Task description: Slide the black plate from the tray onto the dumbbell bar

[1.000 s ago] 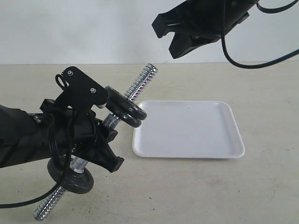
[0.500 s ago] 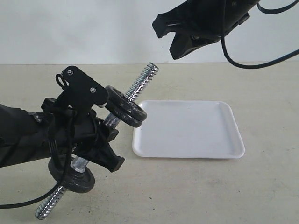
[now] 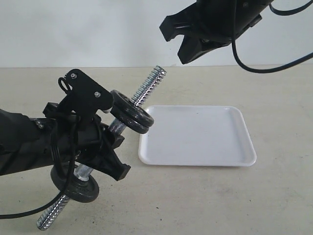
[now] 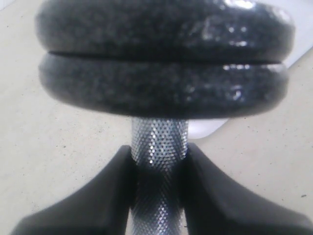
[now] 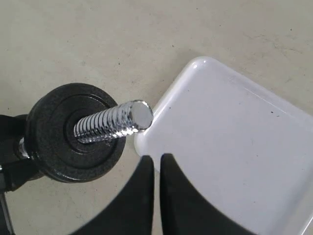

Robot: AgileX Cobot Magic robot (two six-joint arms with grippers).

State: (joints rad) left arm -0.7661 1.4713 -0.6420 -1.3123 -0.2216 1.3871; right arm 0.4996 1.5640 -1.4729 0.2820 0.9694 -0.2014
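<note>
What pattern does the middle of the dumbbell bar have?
The dumbbell bar shows fine silver crosshatched knurling, clearest in the left wrist view.

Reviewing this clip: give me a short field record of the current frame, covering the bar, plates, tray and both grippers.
bar: dumbbell bar tilted, one threaded end pointing up
left gripper: left gripper shut on the bar's knurled middle
plates: two black plates stacked on the upper half of the bar; a third plate near the lower end
tray: tray flat on the table, nothing on it
right gripper: right gripper shut, holding nothing, raised
</note>
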